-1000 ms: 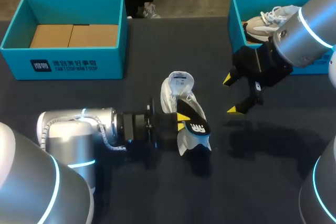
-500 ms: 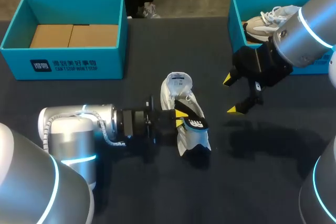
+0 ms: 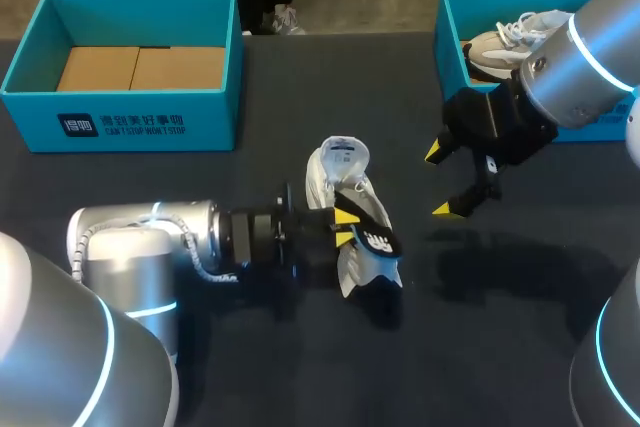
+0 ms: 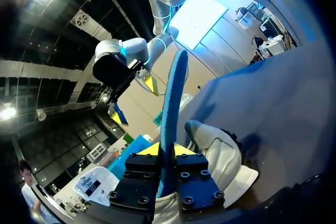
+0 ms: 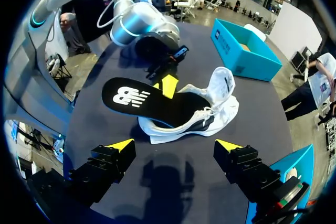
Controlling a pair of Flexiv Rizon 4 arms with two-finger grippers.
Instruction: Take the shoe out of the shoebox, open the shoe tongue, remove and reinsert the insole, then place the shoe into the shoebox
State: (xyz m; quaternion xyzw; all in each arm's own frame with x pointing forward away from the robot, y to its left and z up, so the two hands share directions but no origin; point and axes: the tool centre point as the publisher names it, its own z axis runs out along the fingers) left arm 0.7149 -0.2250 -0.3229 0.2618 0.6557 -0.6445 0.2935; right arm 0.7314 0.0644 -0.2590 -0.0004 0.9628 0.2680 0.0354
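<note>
With your left end effector (image 3: 347,227) clamped on the black insole (image 3: 372,238), which juts from the white shoe (image 3: 338,172) at the middle of the bench (image 3: 500,327), draw it out along the shoe's length while the spread-open right end effector (image 3: 438,180) stays still, clear of the shoe.

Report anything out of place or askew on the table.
The black insole juts partly out of the white sneaker at mid-table, pinched by the left end effector. That fits the removal step; nothing looks spilled or damaged.
</note>
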